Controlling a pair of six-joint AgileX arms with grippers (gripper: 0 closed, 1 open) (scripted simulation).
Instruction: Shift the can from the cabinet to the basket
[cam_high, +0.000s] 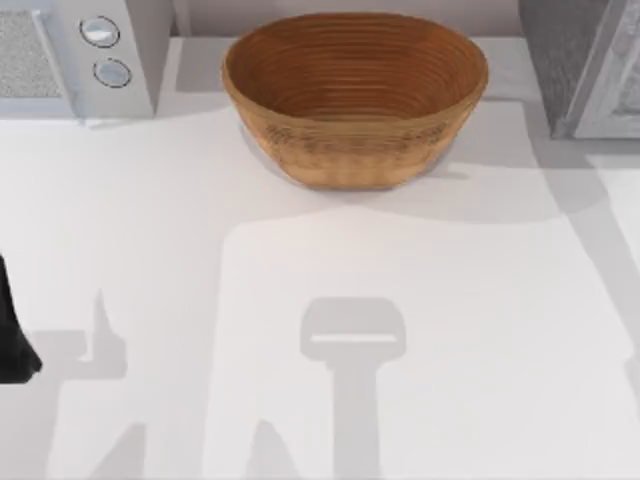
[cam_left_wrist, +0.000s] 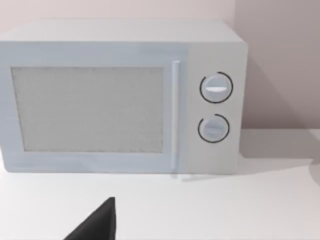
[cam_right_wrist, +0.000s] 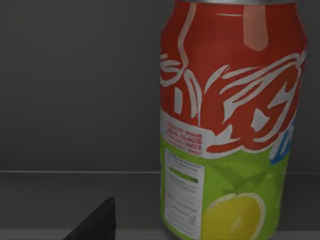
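Now the right gripper, fingers' state impossible to tell, sits close before the small red drinks can with green-yellow lower band (cam_right_wrist: 232, 120), upright inside the dark grey cabinet (cam_high: 575, 60). Probably light, rigid, slick: grip mid-body. Brown wicker basket (cam_high: 355, 150) waits well apart. Left arm idles.

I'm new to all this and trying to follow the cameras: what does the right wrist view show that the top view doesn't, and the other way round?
Right wrist view: the can standing upright against dark grey walls. Top view: the empty basket at the back of the table, the pale appliance with two knobs at the back left and the cabinet at the back right. Shared: probably just the cabinet, whose inside seems to surround the can.
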